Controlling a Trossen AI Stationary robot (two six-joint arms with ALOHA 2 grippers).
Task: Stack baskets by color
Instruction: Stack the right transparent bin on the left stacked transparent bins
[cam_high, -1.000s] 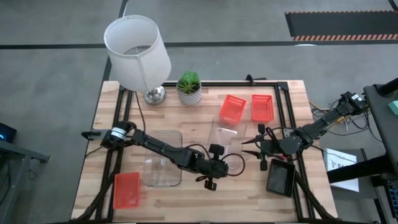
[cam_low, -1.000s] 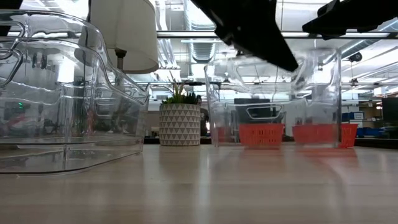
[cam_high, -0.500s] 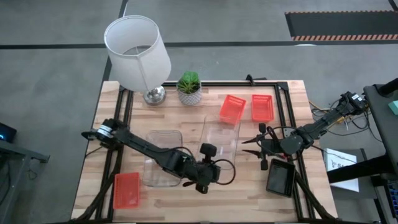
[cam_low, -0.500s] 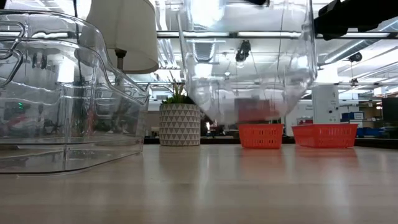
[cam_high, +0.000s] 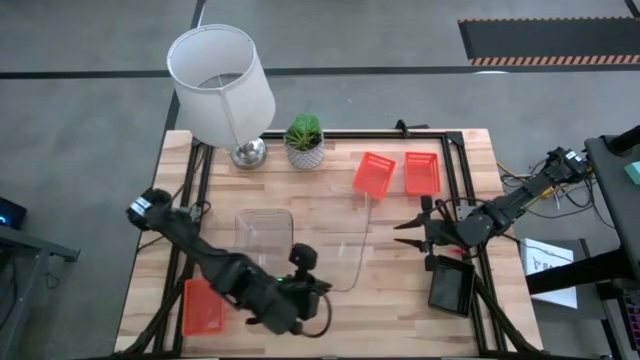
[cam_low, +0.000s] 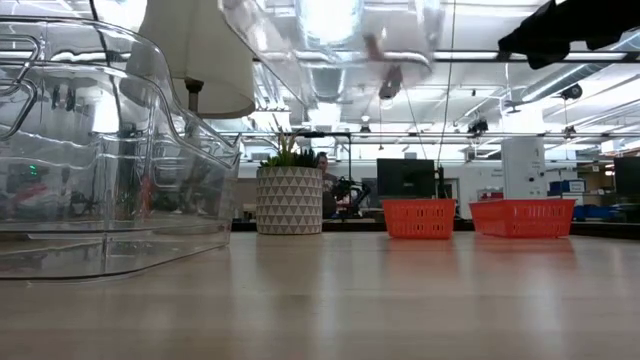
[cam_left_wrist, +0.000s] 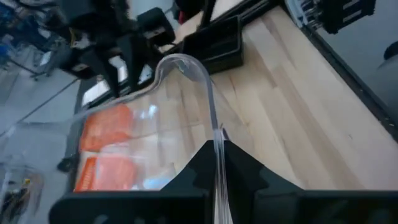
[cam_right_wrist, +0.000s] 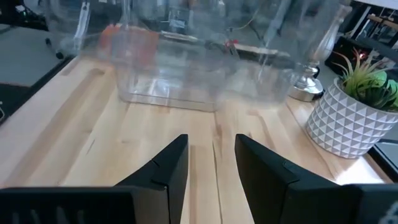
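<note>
Pinched on the rim of a clear basket (cam_high: 335, 262), my left gripper (cam_high: 300, 290) lifts it at lower centre toward the clear basket (cam_high: 264, 238) beside it for stacking; my right gripper (cam_high: 408, 232) waits part-open, empty, right of centre.

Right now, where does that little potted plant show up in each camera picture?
High view: plant pot at the table's far edge, beside the lamp.
Low view: centre, right of the lamp.
Left wrist view: not in it.
Right wrist view, beside the lamp's base.
Shared landmark: the lamp.
</note>
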